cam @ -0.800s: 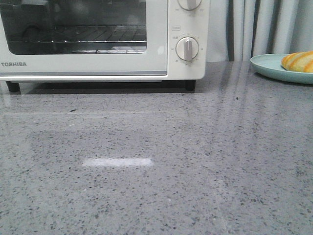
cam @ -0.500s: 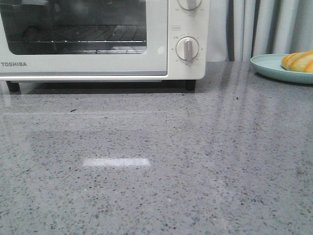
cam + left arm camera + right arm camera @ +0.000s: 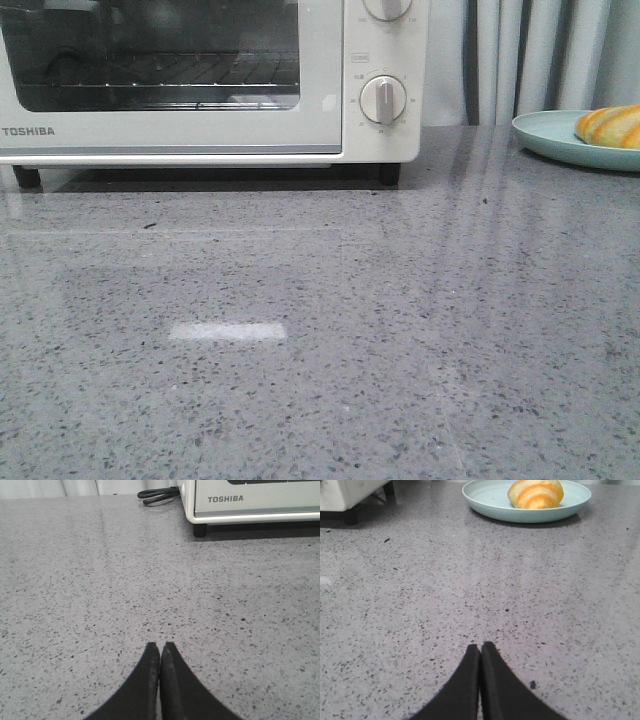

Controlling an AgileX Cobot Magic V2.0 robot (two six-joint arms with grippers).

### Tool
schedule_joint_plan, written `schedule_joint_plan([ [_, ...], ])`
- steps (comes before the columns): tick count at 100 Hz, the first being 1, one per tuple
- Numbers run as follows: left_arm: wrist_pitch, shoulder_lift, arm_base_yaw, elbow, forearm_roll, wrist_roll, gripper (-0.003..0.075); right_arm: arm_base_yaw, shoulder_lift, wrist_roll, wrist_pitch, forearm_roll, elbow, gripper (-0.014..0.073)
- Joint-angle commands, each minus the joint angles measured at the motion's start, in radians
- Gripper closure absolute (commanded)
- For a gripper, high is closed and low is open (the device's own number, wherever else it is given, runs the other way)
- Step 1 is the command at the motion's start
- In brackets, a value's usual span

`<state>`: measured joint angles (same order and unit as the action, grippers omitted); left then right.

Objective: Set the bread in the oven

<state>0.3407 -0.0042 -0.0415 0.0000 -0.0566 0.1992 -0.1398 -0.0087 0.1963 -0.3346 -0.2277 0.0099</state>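
The bread (image 3: 610,124), golden-orange with cream stripes, lies on a pale green plate (image 3: 550,138) at the far right; it also shows in the right wrist view (image 3: 536,493). The white TOSHIBA oven (image 3: 215,80) stands at the back left with its glass door closed, and its lower corner shows in the left wrist view (image 3: 250,502). My left gripper (image 3: 160,646) is shut and empty, low over the grey counter, well short of the oven. My right gripper (image 3: 480,647) is shut and empty, well short of the plate (image 3: 490,500). Neither gripper shows in the front view.
A black power cord (image 3: 157,495) lies beside the oven's corner. Grey curtains (image 3: 530,55) hang behind the counter. The speckled grey counter (image 3: 330,330) stretches from the oven's black feet toward me. An oven foot (image 3: 351,516) shows in the right wrist view.
The bright reflected strip on the counter has grown shorter. The oven, plate and bread have not moved.
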Motion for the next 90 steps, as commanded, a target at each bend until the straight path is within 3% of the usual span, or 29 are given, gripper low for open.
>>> schedule_joint_plan([
  [1,-0.055,-0.029,0.006,0.023,-0.016,-0.010,0.0741,0.002,-0.021,-0.004,0.032,-0.007,0.013,0.0642],
  [25,-0.055,-0.029,0.006,0.023,-0.016,-0.010,0.0741,0.002,-0.021,-0.004,0.082,-0.045,0.013,0.0642],
  [51,-0.076,-0.029,0.006,0.023,0.038,-0.010,0.0741,0.002,-0.021,0.015,0.447,-0.038,0.013,0.0642],
  [68,-0.189,-0.029,0.006,0.023,-0.026,-0.010,0.0741,0.002,-0.021,0.015,0.645,-0.038,0.013,0.0643],
  [78,-0.299,-0.029,0.006,0.023,-0.160,-0.010,0.0741,0.002,-0.021,0.015,0.629,-0.025,0.013,0.0643],
  [90,-0.373,-0.029,0.006,0.023,-0.219,-0.010,0.0741,0.002,-0.021,0.023,0.522,0.090,0.012,0.0643],
])
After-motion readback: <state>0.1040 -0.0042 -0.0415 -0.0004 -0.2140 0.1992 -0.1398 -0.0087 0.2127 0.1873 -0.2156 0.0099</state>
